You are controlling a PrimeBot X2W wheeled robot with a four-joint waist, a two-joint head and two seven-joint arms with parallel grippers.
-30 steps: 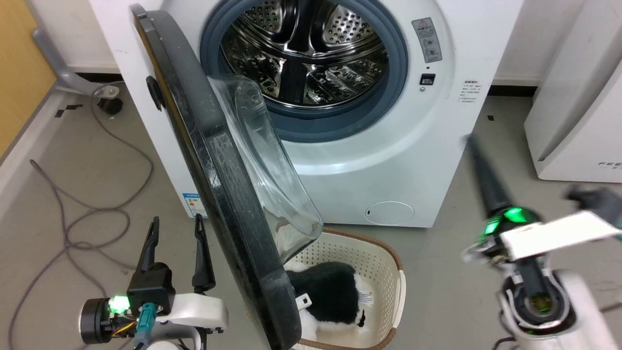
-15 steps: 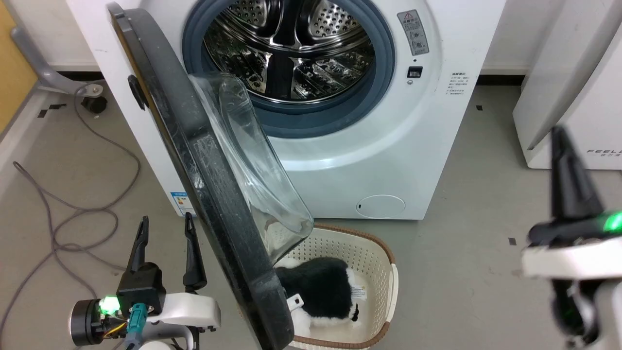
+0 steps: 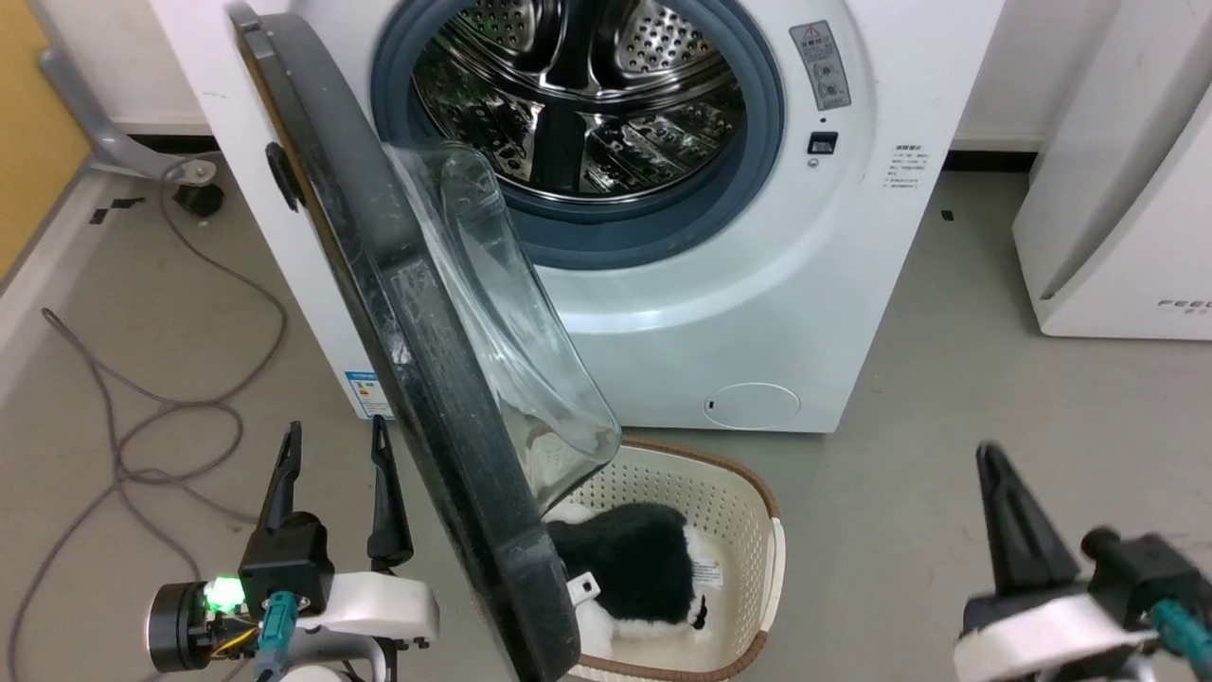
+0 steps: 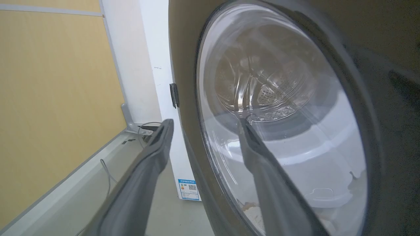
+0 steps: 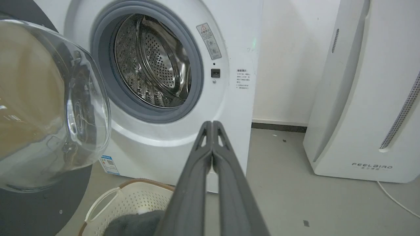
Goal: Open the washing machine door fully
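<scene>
Already the washing machine door (image 3: pixel 417 360) stands swung well out from the washing machine (image 3: pixel 852 237), hinged on the machine's left side and turned nearly edge-on to the head camera, so the steel drum (image 3: pixel 578 104) is wholly exposed. Its glass bowl hangs over the rim of a cream laundry basket (image 3: pixel 757 493) holding a black-and-white plush toy (image 3: pixel 644 568). I judge the task largely done; what may be left is a last push leftward, if the hinge allows more travel, which I cannot tell. The left gripper (image 3: pixel 336 426) sits low, just beside the door's glossy outer face, fingers pointing forward and spread wide with nothing between them; whether one brushes the door is unclear. The right gripper (image 3: pixel 987 455) is low on the far side, well apart from the door, its fingers pressed together and empty, aimed at the machine's front.
</scene>
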